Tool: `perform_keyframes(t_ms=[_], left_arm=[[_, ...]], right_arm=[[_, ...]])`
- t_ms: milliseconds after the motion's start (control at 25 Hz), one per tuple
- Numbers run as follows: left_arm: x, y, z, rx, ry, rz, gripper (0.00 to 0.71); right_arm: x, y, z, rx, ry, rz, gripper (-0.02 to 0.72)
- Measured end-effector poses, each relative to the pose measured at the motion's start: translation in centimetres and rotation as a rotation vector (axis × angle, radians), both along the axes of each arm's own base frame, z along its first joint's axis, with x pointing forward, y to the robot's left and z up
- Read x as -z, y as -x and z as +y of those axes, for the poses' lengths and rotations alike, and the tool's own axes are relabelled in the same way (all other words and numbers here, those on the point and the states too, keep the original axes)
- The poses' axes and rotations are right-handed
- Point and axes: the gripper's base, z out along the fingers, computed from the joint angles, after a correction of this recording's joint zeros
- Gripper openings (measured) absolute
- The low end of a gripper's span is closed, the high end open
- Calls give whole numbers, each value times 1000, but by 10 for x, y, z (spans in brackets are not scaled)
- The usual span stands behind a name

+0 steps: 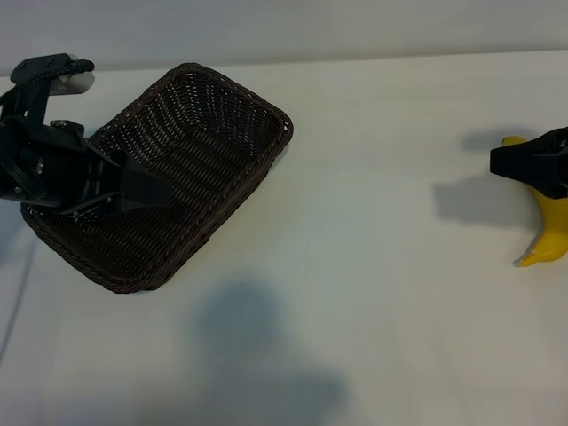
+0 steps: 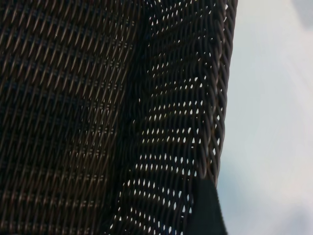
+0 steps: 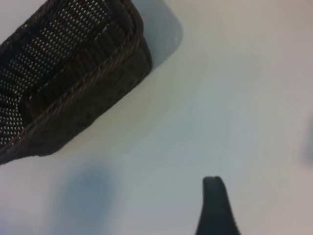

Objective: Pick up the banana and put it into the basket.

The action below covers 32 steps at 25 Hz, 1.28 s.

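Only the exterior view takes in the whole scene: the basket (image 1: 169, 173) sits near the table's (image 1: 373, 293) far left corner, turned at an angle, and the banana (image 1: 548, 229) lies on the table at the right edge, well apart from the basket. The left gripper (image 1: 146, 193) reaches over the basket's left end, its fingers spread apart above the woven floor with nothing between them. The right gripper (image 1: 510, 161) hangs over the upper end of the banana, covering part of it; its fingers are parted, and from this angle I cannot tell whether they touch the fruit. The left wrist view gives what the overhead picture does not: a close look down into the basket (image 2: 98, 117), with light showing through the weave of one sloping wall and the braided rim running beside a strip of bare table (image 2: 274, 122); a dark fingertip (image 2: 205, 210) shows at one edge. The right wrist view looks across open table (image 3: 220, 98) to the basket (image 3: 73, 83) far off, with one dark fingertip (image 3: 215, 205) in front. The banana does not appear in either wrist view.
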Motion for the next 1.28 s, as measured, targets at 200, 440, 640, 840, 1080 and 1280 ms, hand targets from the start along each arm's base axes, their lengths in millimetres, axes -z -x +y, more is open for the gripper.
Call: perform_keyframes(t_ms=[200,440,640,840,1080,1280], left_arm=[[-1,-2,1,-29,2,-7,557],[-9,-7,7,-215,-5,93,557],[-10,-8,20,-464,-80,213,557],[-6,-5,31,-654,-158,294,557],[-5,-2,37,-809,-170,363,557],[2,-1,41,-877,-190,450,557]], right_arm=[[0,0,0,1,0,0,488],[0,0,0,1,0,0,488],[0,0,0,1,0,0,488],[0,0,0,1,0,0,488],[0,0,0,5,-5,-2,488],[0,0,0,7,-4,-3,488]])
